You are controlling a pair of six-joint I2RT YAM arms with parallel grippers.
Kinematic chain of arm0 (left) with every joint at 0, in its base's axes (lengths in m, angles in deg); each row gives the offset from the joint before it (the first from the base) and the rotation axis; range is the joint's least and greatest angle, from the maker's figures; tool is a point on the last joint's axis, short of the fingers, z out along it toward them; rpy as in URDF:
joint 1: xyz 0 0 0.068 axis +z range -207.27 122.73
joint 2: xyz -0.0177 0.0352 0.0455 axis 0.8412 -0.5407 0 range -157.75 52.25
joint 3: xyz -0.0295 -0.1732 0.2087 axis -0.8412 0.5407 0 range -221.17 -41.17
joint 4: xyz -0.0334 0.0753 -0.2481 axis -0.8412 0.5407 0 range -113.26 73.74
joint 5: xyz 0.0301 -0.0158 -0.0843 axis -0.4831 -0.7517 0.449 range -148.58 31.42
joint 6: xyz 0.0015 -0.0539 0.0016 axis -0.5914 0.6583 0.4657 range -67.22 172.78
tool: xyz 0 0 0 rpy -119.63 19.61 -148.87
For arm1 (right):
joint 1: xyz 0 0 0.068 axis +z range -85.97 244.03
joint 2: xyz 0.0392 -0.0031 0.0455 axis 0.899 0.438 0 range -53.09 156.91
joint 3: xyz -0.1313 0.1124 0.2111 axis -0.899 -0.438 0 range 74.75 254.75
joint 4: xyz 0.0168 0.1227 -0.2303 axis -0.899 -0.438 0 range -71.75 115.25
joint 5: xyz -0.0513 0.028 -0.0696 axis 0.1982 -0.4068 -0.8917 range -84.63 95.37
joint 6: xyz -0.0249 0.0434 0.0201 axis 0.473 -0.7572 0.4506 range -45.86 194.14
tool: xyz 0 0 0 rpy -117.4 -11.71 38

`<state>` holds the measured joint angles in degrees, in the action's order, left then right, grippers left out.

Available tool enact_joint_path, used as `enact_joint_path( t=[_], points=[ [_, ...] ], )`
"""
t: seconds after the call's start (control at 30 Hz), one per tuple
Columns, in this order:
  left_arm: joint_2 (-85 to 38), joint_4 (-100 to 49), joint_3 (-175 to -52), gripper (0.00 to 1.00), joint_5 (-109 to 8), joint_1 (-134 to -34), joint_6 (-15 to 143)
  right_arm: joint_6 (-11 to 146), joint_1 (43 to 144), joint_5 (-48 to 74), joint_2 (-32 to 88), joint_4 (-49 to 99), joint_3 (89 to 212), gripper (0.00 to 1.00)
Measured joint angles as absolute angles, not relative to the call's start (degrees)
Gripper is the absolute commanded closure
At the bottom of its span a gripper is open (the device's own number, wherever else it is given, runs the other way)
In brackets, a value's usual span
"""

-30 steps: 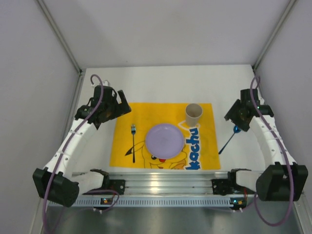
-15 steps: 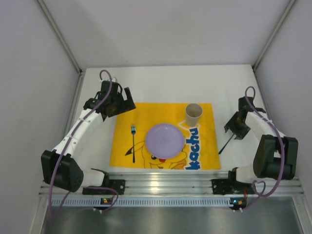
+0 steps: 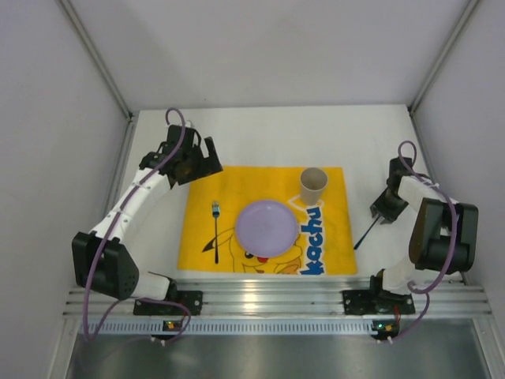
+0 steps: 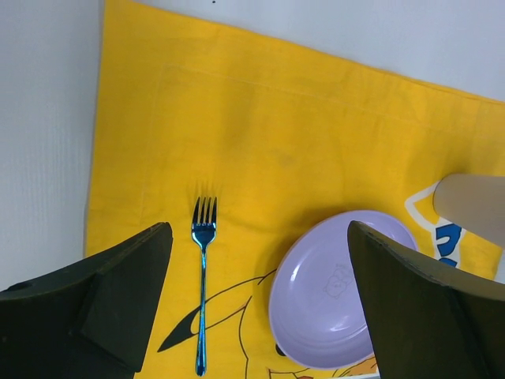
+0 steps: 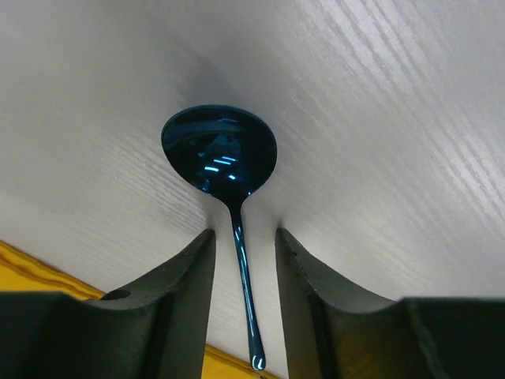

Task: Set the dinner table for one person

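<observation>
The white dinner table (image 3: 260,134) bears a yellow cartoon mat (image 3: 237,183). On the mat lie a blue fork (image 3: 215,231), a lilac plate (image 3: 267,227) and a beige cup (image 3: 313,185). A blue spoon (image 3: 365,234) lies on the bare table just right of the mat. My right gripper (image 3: 384,207) is down at the table, open, its fingers (image 5: 193,272) astride the spoon's neck (image 5: 240,245) with small gaps on both sides; the bowl (image 5: 219,150) lies beyond the tips. My left gripper (image 3: 197,162) hovers wide open and empty above the mat's far left corner, looking down on the fork (image 4: 203,260) and plate (image 4: 339,288).
Grey walls close the table on the left, right and back. A ribbed aluminium rail (image 3: 268,296) runs along the near edge between the arm bases. The cup (image 4: 473,201) stands at the mat's far right, behind the plate.
My right gripper has come down and slightly toward the front onto the spoon, its arm folding in. My left gripper has moved a little farther back and to the right, staying open.
</observation>
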<state>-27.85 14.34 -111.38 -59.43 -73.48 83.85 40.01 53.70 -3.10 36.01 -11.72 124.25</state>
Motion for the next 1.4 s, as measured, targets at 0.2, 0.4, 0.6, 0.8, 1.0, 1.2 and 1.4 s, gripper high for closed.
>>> enact_joint_path(
  t=[0.2,0.4,0.6,0.8,1.0,1.2,1.4],
  points=[
    [-27.9,14.5,-112.3,0.02,-59.5,-73.5,83.7,41.8,51.6,-3.6,38.0,-11.4,126.0,0.94],
    [-28.1,14.8,-113.1,0.02,-59.6,-73.5,83.6,42.7,51.5,-3.5,38.2,-11.0,126.2,1.00],
    [-29.0,14.8,-114.1,0.02,-59.4,-73.5,83.7,44.1,51.5,-3.4,37.9,-11.2,126.5,1.00],
    [-29.3,14.9,-114.4,0.02,-57.9,-73.5,84.4,45.9,52.2,-4.9,35.2,-14.2,129.4,1.00],
    [-30.0,14.9,-114.5,0.02,-56.5,-73.5,85.6,47.0,60.0,-4.7,24.1,-18.3,135.2,1.00],
    [-30.6,15.1,-116.2,0.02,-56.5,-73.5,85.7,44.2,79.0,-0.7,18.3,-18.9,134.3,1.00],
    [-30.6,16.0,-117.8,0.02,-56.5,-73.5,85.7,39.8,85.6,3.0,17.4,-17.4,124.0,1.00]
  ],
)
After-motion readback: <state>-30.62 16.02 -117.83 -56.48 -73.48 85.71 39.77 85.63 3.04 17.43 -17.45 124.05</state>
